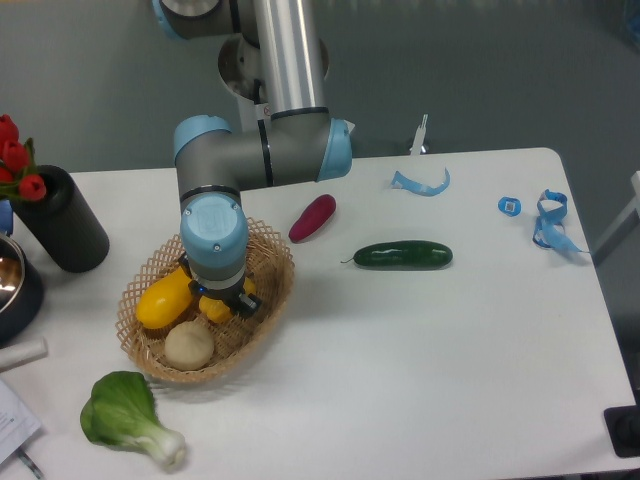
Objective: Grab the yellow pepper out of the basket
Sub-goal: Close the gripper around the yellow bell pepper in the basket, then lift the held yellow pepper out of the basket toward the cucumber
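The light tan wicker basket [268, 262] sits left of centre on the white table. My gripper [226, 300] points straight down into it, mostly hidden under the blue-capped wrist. Only small patches of the yellow pepper [214, 308] show between and beside the black fingers [246, 305], so the gripper sits right over it. From this angle I cannot see whether the jaws are closed on the pepper. A longer smooth yellow vegetable [160, 296] lies in the basket just left of the gripper. A round beige vegetable [189, 345] lies at the basket's front.
A green leafy vegetable [125, 417] lies in front of the basket. A purple vegetable [313, 217] and a cucumber [403, 255] lie to the right. A black cylinder [63, 220] with red flowers and a metal bowl [12, 285] stand at the left. Blue ribbon lies at the far right.
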